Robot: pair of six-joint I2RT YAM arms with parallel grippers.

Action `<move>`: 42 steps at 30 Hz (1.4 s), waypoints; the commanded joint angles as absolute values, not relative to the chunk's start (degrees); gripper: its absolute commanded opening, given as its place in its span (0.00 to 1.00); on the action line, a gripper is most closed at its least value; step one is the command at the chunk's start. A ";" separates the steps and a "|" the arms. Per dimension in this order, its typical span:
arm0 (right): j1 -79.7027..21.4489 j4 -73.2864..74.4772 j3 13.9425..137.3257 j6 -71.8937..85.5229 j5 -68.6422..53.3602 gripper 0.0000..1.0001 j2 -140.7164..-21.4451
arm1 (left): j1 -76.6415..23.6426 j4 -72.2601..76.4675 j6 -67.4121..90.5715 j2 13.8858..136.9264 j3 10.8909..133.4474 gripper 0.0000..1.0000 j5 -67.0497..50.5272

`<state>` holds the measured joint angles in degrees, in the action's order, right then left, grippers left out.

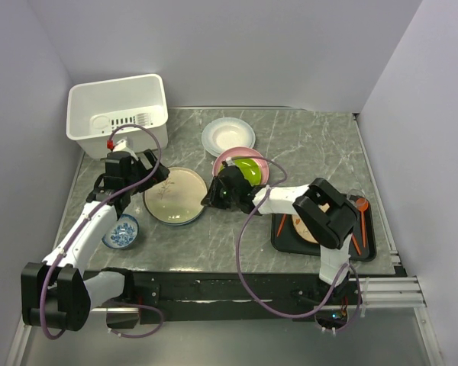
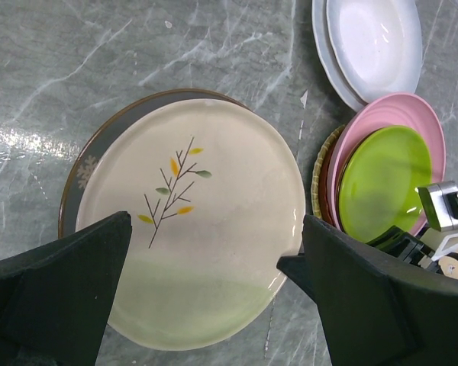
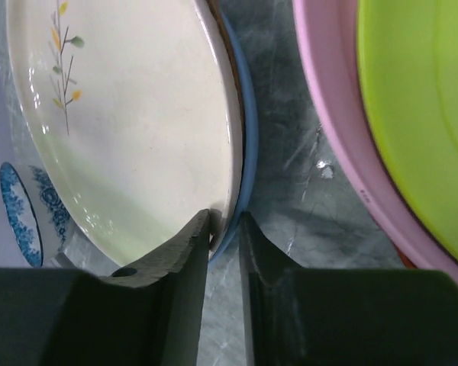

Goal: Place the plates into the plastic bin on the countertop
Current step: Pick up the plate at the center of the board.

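Note:
The cream plate with the twig drawing (image 1: pixel 175 196) lies on a dark grey plate and a light blue one (image 2: pixel 80 171) on the countertop (image 1: pixel 305 145). My right gripper (image 3: pixel 224 229) is shut on the near-right rims of all three. My left gripper (image 2: pixel 214 244) is wide open and empty, above the cream plate's left side (image 1: pixel 159 177). A green plate (image 1: pixel 249 171) sits in a pink plate (image 1: pixel 227 157), on woven yellow (image 2: pixel 320 175) and red-orange ones. Two white plates (image 1: pixel 227 136) are stacked behind. The white plastic bin (image 1: pixel 118 107) stands at the back left.
A small blue-and-white patterned bowl (image 1: pixel 120 231) sits near the left arm. A flat black tray (image 1: pixel 366 236) at the right holds orange utensils (image 1: pixel 360 210) and something round, mostly hidden by the right arm. Walls close in the left, back and right.

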<state>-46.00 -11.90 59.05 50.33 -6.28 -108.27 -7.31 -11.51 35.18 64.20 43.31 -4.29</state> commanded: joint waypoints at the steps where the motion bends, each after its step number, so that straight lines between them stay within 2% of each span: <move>1: -46.23 -13.01 58.98 50.71 -3.17 0.14 -107.58 | -7.12 -10.20 34.54 62.58 43.95 0.99 -4.75; 4: -46.32 -12.40 58.62 50.01 -2.11 0.08 -106.27 | -7.12 -9.76 34.72 62.67 43.68 0.99 -4.83; 20: -46.06 -10.81 56.25 48.08 -0.09 0.02 -99.58 | -7.12 -8.09 35.24 63.81 41.58 0.99 -6.06; 28: -44.91 -10.28 53.09 47.81 1.76 0.02 -95.10 | -7.21 -4.66 36.47 65.56 37.80 0.99 -10.46; 42: -43.86 -14.23 48.69 49.04 2.20 0.01 -96.50 | -7.12 -8.44 39.81 69.25 36.39 0.99 -7.82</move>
<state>-44.21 -9.80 49.30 48.97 1.54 -97.43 -7.31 -8.49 38.52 68.49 37.15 -7.73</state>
